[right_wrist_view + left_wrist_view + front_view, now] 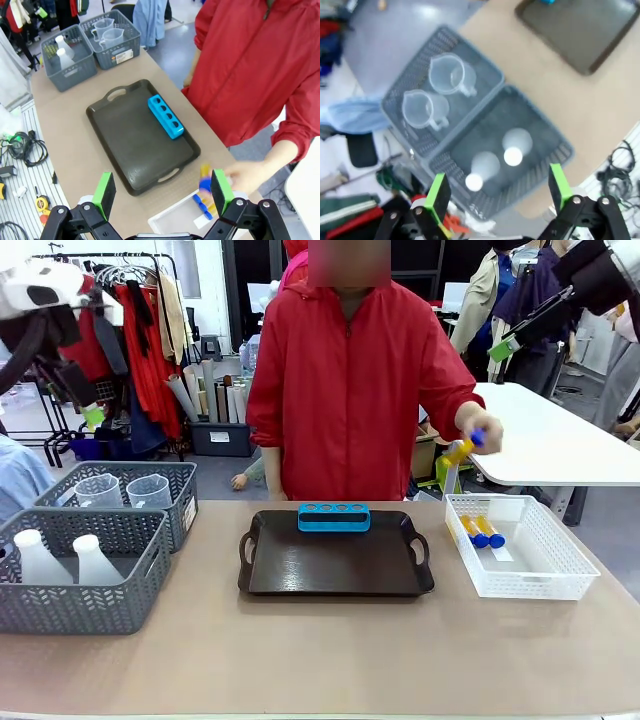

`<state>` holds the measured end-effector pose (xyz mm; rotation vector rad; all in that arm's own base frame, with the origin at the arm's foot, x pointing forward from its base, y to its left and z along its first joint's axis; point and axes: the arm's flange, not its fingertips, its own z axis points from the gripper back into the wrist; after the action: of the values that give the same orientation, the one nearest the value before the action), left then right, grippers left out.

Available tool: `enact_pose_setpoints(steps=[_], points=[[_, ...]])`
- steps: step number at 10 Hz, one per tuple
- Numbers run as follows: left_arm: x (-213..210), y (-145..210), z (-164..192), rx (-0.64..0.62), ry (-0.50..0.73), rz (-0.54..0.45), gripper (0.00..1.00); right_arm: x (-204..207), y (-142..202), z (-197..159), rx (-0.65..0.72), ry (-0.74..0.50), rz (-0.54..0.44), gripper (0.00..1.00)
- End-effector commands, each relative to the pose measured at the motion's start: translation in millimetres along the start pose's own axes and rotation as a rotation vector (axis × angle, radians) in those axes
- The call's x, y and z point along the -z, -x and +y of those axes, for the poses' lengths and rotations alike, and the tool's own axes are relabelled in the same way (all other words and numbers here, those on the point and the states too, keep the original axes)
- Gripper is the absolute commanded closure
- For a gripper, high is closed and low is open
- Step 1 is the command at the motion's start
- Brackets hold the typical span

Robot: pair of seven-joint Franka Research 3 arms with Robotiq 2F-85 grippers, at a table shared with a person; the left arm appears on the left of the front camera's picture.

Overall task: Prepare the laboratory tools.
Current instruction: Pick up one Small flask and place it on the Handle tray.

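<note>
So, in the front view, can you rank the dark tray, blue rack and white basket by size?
Largest to smallest: dark tray, white basket, blue rack. All sit similarly far from the camera, so the order seems safe.

A tray (pixel 335 570) is centred on the counter (pixel 320 660), a rack (pixel 334 517) at its far edge. Left, flasks (pixel 40 560) are kept in the near basket (pixel 70 602), jugs (pixel 148 491) in the far basket (pixel 186 508); right, tubes (pixel 480 532) in a third basket (pixel 522 586).

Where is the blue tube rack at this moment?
In the front view the blue tube rack sits mid-table on the dark tray, along its far edge, just before the person in red.
</note>
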<state>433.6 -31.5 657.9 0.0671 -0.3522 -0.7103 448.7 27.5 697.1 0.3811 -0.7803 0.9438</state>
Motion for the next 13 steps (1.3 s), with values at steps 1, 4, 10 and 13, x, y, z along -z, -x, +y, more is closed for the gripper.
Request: enact_pose_setpoints(steps=[1, 4, 10, 13], points=[[11.1, 15.7, -13.7, -0.144, -0.022, 0.071, 0.0, 0.1, 0.4, -0.2, -0.005, -0.009, -0.008, 0.0], [35.6, 36.7, -14.6, -0.244, 0.004, 0.064, 0.0, 0.1, 0.4, -0.2, -0.005, -0.009, -0.008, 0.0], [26.0, 24.5, -14.4, -0.208, -0.006, 0.078, 0.0, 0.1, 0.4, -0.2, -0.005, -0.009, -0.008, 0.0], [66.1, 53.3, -17.8, -0.394, 0.032, 0.143, 0.0, 0.1, 0.4, -0.2, -0.005, -0.009, -0.008, 0.0]])
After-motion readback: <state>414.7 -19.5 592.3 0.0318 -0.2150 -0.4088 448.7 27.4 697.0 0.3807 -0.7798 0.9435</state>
